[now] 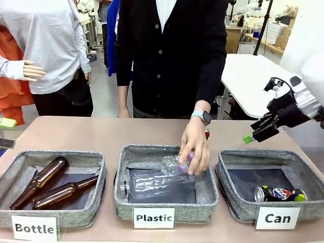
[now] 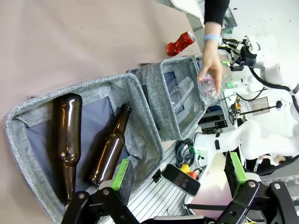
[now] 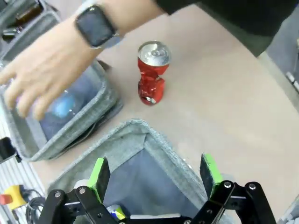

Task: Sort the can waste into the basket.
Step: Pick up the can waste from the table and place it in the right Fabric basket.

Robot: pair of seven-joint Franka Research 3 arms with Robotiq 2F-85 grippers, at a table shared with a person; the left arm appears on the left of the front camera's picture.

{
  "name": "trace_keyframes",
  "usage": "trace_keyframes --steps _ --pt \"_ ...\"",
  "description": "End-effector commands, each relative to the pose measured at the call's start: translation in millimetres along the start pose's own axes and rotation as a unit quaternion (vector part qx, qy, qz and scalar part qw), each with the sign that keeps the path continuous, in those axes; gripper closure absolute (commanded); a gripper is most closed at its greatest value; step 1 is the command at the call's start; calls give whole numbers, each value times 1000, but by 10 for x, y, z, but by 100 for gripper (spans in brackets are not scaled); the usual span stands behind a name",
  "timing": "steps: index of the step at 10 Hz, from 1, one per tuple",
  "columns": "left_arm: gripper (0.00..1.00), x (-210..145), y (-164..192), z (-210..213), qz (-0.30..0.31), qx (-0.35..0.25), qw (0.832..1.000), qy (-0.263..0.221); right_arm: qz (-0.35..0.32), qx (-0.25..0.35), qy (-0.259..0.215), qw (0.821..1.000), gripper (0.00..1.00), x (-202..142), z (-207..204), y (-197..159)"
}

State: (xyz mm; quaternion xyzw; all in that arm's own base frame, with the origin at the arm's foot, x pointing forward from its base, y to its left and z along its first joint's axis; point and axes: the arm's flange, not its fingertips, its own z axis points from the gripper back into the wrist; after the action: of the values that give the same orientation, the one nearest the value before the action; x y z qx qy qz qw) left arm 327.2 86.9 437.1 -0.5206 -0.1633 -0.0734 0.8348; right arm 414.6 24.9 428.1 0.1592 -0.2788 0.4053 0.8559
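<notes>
The dark blue-black can lies on its side in the grey "Can" basket at the right. The dented red can stands upright on the table just beyond the "Plastic" basket, and it also appears far off as the red can in the left wrist view. My right gripper hangs open and empty above the "Can" basket's far edge; its pads frame the basket's dark lining. My left gripper is open and empty over the "Bottle" basket.
The person's hand holds a clear plastic bottle over the "Plastic" basket, close to the red can. Two brown glass bottles lie in the "Bottle" basket. Bare table lies behind the baskets.
</notes>
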Motion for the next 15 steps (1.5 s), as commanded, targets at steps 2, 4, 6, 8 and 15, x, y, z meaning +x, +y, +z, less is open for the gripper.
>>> trace_keyframes --steps 2,4,6,8,15 --pt "0 -9 -32 28 3 -1 1000 5 -37 -24 -78 996 0 -582 673 -79" --pt "0 -9 -32 28 3 -1 1000 5 -62 -42 -107 991 0 -955 893 -23" --pt "0 -9 -32 28 3 -1 1000 5 -76 -42 -121 989 0 -1096 877 -43" --pt "0 -9 -32 28 3 -1 1000 5 -88 -35 -117 989 0 -1111 817 -72" --pt "0 -9 -32 28 3 -1 1000 5 44 55 -59 996 0 77 -179 -302"
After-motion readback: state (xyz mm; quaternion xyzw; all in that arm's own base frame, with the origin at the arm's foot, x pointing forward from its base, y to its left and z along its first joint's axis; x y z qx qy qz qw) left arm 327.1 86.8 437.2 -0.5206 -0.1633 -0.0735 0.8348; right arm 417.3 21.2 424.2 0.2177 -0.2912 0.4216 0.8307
